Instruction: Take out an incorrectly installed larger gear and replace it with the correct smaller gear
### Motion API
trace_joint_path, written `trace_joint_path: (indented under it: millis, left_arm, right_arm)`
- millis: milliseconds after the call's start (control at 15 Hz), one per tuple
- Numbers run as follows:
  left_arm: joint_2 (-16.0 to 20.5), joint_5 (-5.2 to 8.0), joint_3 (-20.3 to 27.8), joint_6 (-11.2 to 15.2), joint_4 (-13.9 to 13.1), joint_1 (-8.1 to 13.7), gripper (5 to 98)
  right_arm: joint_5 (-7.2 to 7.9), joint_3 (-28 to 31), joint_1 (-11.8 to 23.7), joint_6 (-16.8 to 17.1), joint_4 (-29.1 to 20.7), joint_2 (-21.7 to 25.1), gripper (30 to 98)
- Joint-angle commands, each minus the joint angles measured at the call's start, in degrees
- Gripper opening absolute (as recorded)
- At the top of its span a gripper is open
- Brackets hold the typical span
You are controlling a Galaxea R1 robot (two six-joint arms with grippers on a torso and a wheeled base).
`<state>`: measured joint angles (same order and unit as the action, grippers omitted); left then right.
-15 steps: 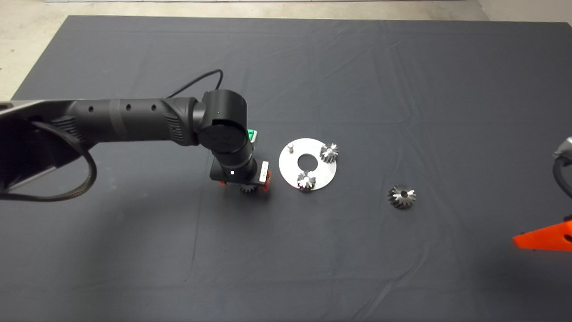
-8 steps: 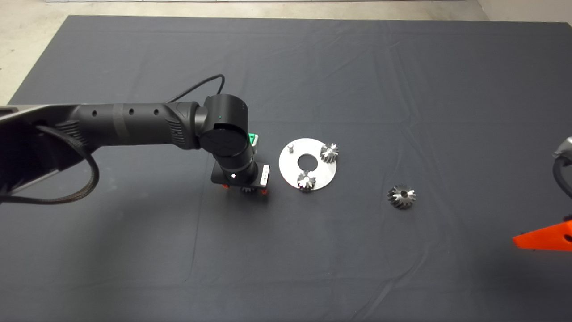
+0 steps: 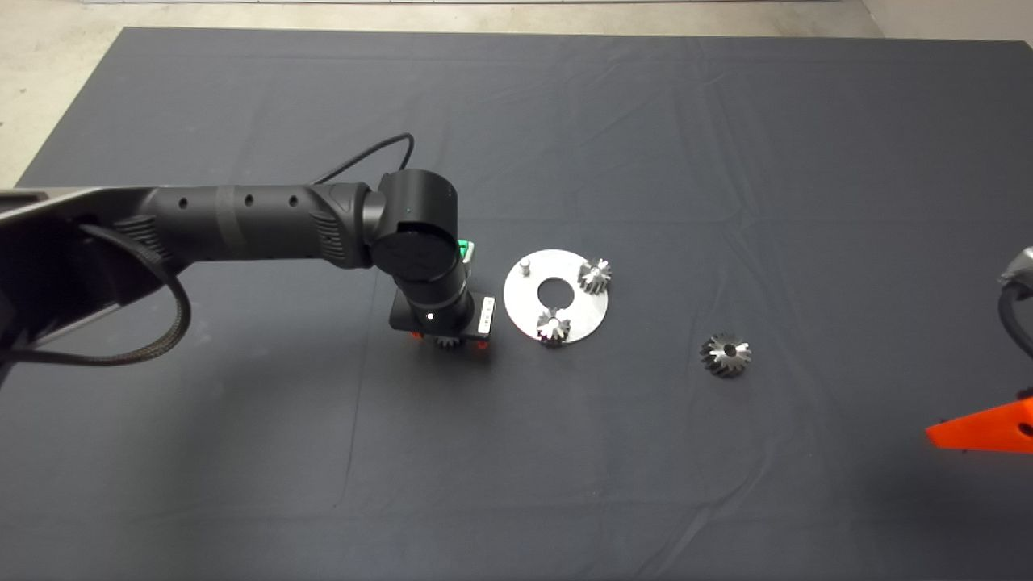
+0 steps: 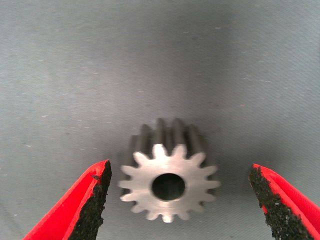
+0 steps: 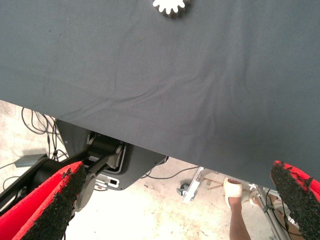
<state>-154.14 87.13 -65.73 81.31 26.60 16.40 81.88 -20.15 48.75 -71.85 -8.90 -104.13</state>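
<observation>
Both left tool (image 4: 177,200) fingers (image 4: 95,200) astride smaller gear (image 4: 169,186)

The dark mat (image 3: 726,161) carries a round silver plate (image 3: 595,315) near its middle, the larger gear (image 3: 725,354) well apart to one side, and the smaller gear (image 4: 169,182) standing just beside the plate's opposite edge. Pale floor (image 3: 48,73) borders the mat.

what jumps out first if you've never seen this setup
The left gripper hangs open over the smaller gear, which lies on the mat between its red fingers without touching them. Just right of it in the head view sits a silver round plate, and the larger gear lies alone farther right.
</observation>
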Motion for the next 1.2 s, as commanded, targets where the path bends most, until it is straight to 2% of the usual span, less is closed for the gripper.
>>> trace_joint_path:
  millis: [0, 400, 933, 1000, 1133]
  left_arm:
    - [-1.04, 0.24, -1.21, -0.44, 0.56, 1.08, 69.7]
    - [-1.21, 0.24, -1.93, -1.77, 0.47, 1.08, 60.4]
    - [-1.22, 0.59, -2.63, -2.12, 0.38, 1.06, 49.9]
    - [-1.17, 0.59, -2.63, -2.56, 0.29, 1.1, 45.7]
    - [-1.13, 0.67, -2.63, -2.56, 0.29, 1.1, 45.2]
  right_arm:
    - [-0.23, 0.22, 1.09, -0.04, -1.74, -0.07, 97.7]
    - [-0.23, 0.22, 1.09, -0.13, -1.74, -0.07, 97.7]
    - [-0.23, 0.22, 1.09, -0.15, -1.82, 0.02, 97.7]
    - [-0.32, 0.22, 1.09, -0.22, -1.82, 0.02, 97.7]
    - [-0.23, 0.22, 1.09, -0.22, -1.82, 0.09, 97.7]
